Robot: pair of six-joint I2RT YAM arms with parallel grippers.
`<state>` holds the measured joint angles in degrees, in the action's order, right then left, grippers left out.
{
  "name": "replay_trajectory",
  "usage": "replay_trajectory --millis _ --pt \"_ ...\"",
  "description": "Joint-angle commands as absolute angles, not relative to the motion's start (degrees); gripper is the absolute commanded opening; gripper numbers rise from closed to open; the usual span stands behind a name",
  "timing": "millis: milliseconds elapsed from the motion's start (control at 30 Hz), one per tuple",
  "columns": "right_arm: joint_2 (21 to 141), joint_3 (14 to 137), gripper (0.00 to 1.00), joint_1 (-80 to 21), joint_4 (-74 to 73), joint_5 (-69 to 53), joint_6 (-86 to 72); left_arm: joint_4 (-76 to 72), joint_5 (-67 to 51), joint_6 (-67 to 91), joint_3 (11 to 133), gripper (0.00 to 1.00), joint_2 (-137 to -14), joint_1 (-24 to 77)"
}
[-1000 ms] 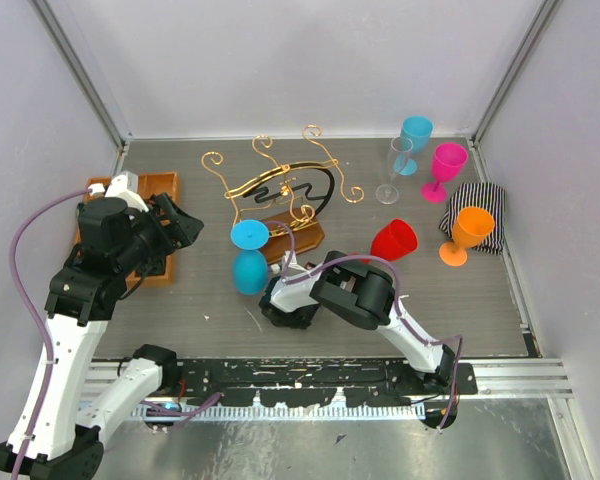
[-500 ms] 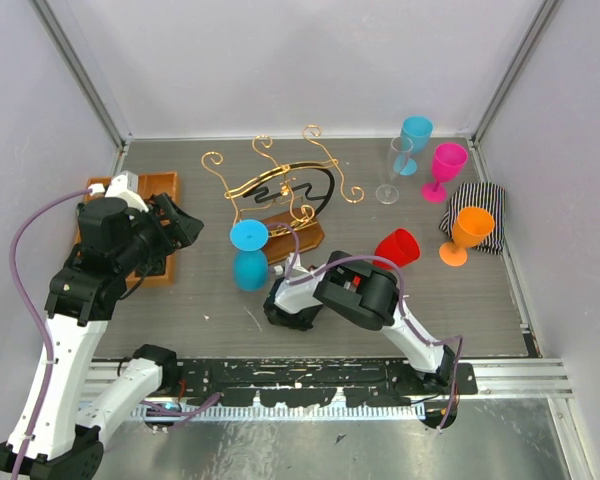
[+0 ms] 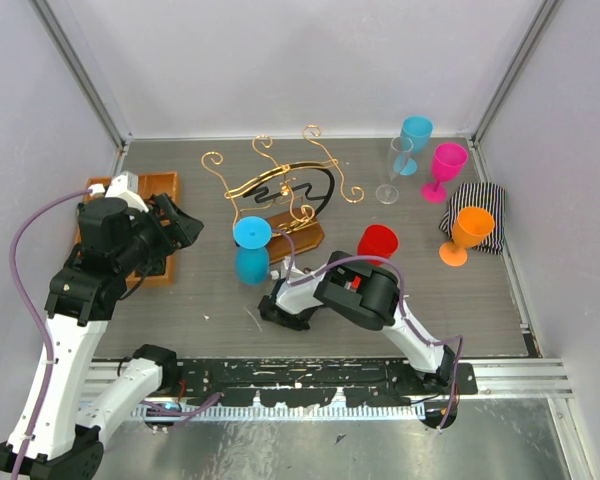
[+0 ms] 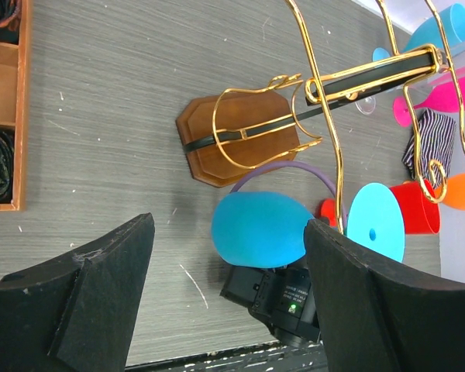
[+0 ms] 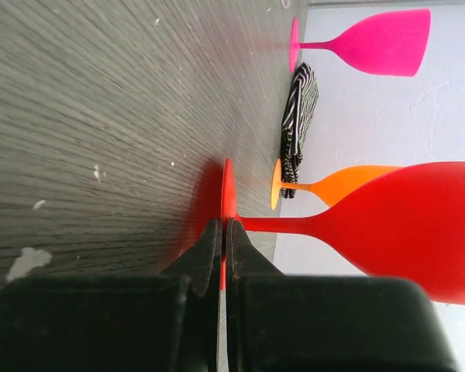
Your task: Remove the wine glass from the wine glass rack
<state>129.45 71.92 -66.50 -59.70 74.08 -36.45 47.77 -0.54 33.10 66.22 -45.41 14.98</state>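
The wine glass rack (image 3: 280, 185) of gold wire stands on its brown wooden base (image 4: 240, 136) at the middle back. A blue wine glass (image 3: 250, 262) hangs upside down from its front left rail, also in the left wrist view (image 4: 260, 229). My right gripper (image 5: 223, 232) is shut on the thin foot of a red wine glass (image 5: 403, 225). The red glass stands to the right of the rack (image 3: 377, 243). My left gripper (image 4: 229, 302) is open and empty, held high at the left (image 3: 175, 225), apart from the blue glass.
An orange-brown compartment tray (image 3: 155, 190) lies at the left under my left arm. At the back right stand a clear glass (image 3: 395, 170), a light blue glass (image 3: 415, 135), a pink glass (image 3: 446, 162) and an orange glass (image 3: 468, 230) by a striped cloth (image 3: 485, 205).
The red glass has moved left in my right gripper and now stands more upright. The left arm and the blue glass have barely moved.
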Motion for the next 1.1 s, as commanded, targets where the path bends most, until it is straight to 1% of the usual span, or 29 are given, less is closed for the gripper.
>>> replay_trajectory --millis 0,133,200,333,467,533,667,767,1067 --pt "126.5 71.8 0.01 -66.2 -50.8 67.4 -32.8 49.1 0.0 32.4 65.5 0.85 -45.0 14.7" --pt "124.7 71.2 0.01 -66.2 -48.4 64.2 -30.2 49.3 0.1 32.3 65.5 0.85 -45.0 14.7" --pt "123.0 70.5 0.05 -66.2 -46.6 61.8 -28.7 49.3 0.0 32.3 65.4 0.85 -45.1 14.8" --pt "119.9 68.6 0.21 -66.2 -43.3 57.5 -27.1 49.3 0.1 32.3 65.4 0.85 -45.0 14.8" --pt "119.2 68.1 0.34 -66.3 -42.8 54.6 -27.0 49.3 0.1 32.4 65.2 0.85 -45.1 14.7" --pt "119.2 67.9 0.43 -66.5 -42.6 53.7 -26.8 49.2 0.1 32.5 65.1 0.85 -45.1 14.7" --pt "118.8 67.3 0.53 -67.1 -41.6 51.4 -25.9 49.3 0.2 32.4 65.2 0.85 -45.2 14.7" --pt "118.6 67.0 0.55 -67.3 -41.4 50.4 -25.6 49.3 0.3 32.4 65.2 0.85 -45.3 14.8" --pt "121.2 66.3 0.53 -67.6 -43.6 51.4 -26.2 49.0 0.3 32.4 65.3 0.85 -45.4 14.8"
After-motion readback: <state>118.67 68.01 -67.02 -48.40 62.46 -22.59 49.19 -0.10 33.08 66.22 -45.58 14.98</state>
